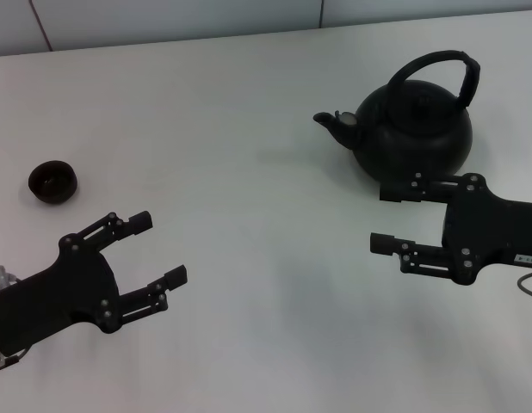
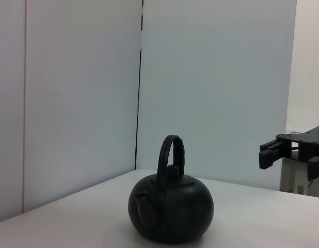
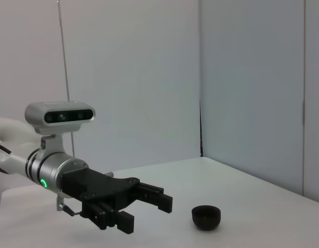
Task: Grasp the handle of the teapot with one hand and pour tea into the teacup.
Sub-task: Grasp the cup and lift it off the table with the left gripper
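The round black teapot (image 1: 414,129) stands at the far right of the white table, spout pointing left, its arched handle (image 1: 438,64) upright over the lid. In the left wrist view the teapot (image 2: 171,209) and its handle (image 2: 171,155) show too. The small dark teacup (image 1: 52,181) sits at the far left; the right wrist view shows the teacup (image 3: 206,217) as well. My right gripper (image 1: 383,218) is open just in front of the teapot, touching nothing. Down at the lower left my left gripper (image 1: 160,249) is open and empty, in front of the cup.
The white table (image 1: 249,172) ends at a pale wall at the back. The left gripper (image 3: 149,209) with its wrist camera shows in the right wrist view; the right gripper (image 2: 275,152) shows at the edge of the left wrist view.
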You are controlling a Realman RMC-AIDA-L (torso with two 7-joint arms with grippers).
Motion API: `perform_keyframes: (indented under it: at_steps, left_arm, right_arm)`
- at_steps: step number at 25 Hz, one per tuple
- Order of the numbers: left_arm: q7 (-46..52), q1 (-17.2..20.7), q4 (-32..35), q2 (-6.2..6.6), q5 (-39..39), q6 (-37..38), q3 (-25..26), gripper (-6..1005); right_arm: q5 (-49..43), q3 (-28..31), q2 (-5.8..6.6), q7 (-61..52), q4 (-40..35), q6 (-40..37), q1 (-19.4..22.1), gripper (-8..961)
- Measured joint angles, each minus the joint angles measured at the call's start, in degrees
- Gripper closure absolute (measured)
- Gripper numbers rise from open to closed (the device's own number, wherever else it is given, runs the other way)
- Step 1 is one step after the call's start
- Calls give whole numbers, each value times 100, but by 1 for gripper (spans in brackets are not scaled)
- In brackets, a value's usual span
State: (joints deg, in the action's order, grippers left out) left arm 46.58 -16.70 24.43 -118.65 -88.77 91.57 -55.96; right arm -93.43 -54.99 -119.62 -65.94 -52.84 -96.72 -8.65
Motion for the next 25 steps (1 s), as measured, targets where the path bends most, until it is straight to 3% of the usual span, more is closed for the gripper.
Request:
perform_keyframes:
  at_steps: [16,25]
  left_arm:
    - [-44,-26,0,0,14,-25,-3,165]
    - [-49,-130,0,-1,256,-396,6,165]
  right_arm:
    - [1,-30,0,3,12,5,-44,320]
    - [1,-30,0,3,17,5,-98,319]
